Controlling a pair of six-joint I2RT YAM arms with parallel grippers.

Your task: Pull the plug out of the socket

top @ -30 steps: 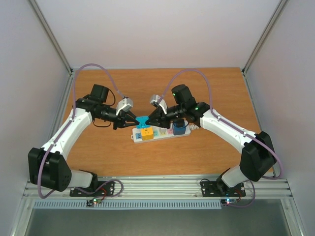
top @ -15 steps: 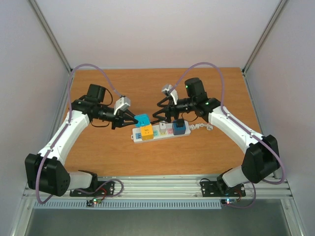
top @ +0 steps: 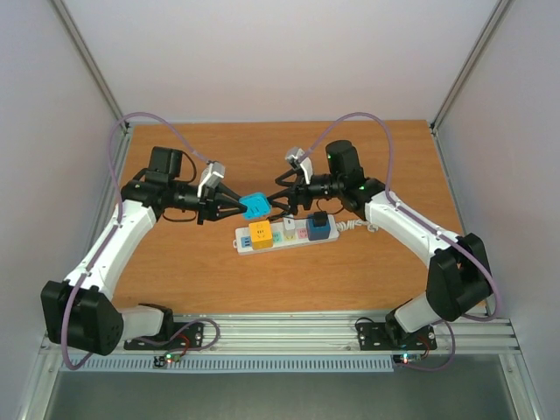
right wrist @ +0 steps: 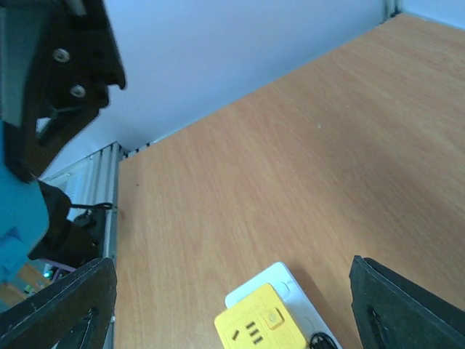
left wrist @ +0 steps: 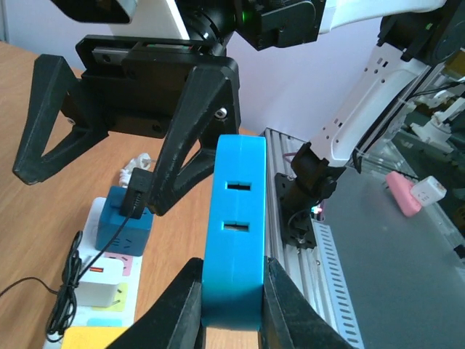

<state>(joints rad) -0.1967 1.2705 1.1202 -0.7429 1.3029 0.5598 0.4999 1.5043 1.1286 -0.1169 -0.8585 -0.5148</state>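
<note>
My left gripper (left wrist: 231, 275) is shut on the plug (left wrist: 234, 218), a flat bright-blue block with two slots, and holds it in the air clear of the socket. In the top view the plug (top: 254, 205) hangs just above and behind the left end of the socket (top: 284, 234), a long white power strip with pastel outlet faces. My right gripper (top: 278, 200) faces it from the right, open and empty, its black fingers (left wrist: 196, 131) spread wide beyond the plug. From the right wrist, the right gripper (right wrist: 229, 270) looks down on the socket's end (right wrist: 285, 280).
A yellow cube adapter (top: 260, 234) and a dark blue adapter (top: 318, 226) with a thin black cable sit in the strip. Its bundled white cord (top: 354, 226) lies at the right end. An aluminium rail (top: 289, 332) runs along the near edge, and walls close three sides.
The right gripper has opened, let go of the blue plug and drawn back to the right. The left gripper has lifted the plug up and away from the strip.
</note>
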